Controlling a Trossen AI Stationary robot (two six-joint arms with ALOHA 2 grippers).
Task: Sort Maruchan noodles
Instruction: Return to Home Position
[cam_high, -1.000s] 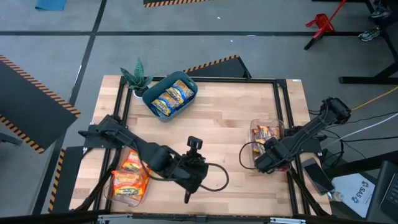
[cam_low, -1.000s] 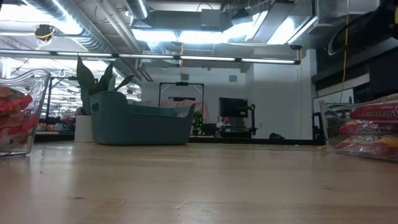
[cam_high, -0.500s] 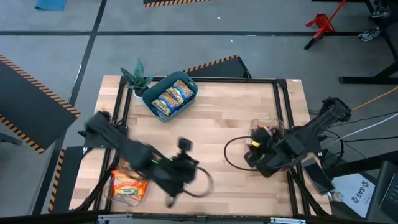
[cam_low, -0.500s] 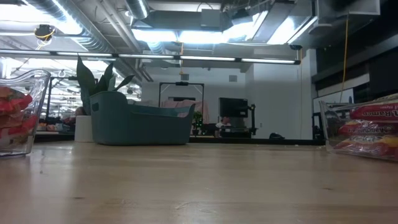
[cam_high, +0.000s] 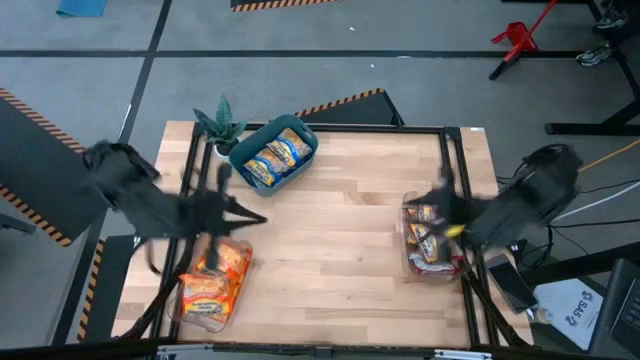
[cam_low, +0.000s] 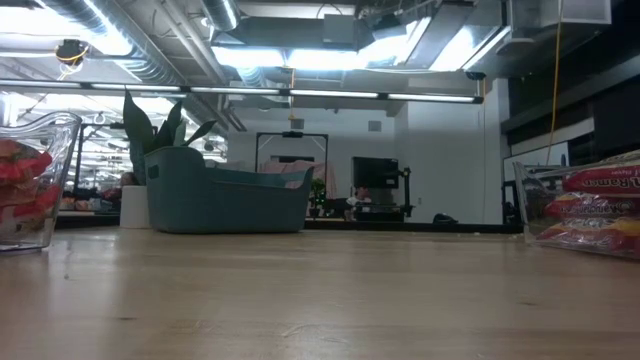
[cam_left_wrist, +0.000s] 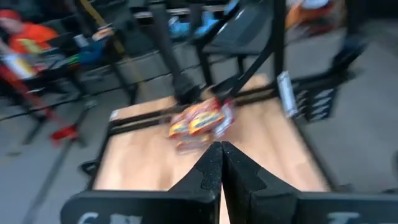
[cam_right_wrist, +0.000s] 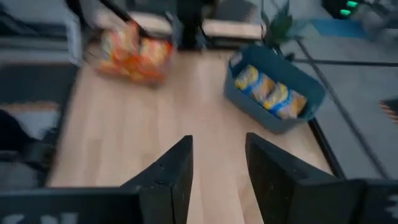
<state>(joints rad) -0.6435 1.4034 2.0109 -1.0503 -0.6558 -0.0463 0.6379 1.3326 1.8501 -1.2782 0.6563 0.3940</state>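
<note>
High view: the orange-yellow crinkly plastic noodle packets (cam_high: 212, 285) lie in a clear plastic tray (cam_high: 178, 300) at the tabletop's near left corner; the blue-white noodle packets (cam_high: 272, 158) lie side by side in a teal plastic bin (cam_high: 312, 145) near the far left corner; the red-white noodle packets (cam_high: 428, 240) fill a second clear plastic tray (cam_high: 405, 265) at the right edge; the left arm (cam_high: 150, 205) is over the left edge and the right arm (cam_high: 520, 205) over the right edge.

Low view: the red-white noodle packets lie flat and stacked, long axis level along their tray; wrapper lettering shows but cannot be read.

Left wrist view: left gripper (cam_left_wrist: 221, 149), fingers pressed together, holding nothing.

Right wrist view: right gripper (cam_right_wrist: 217, 143), fingers partly open, holding nothing.
</note>
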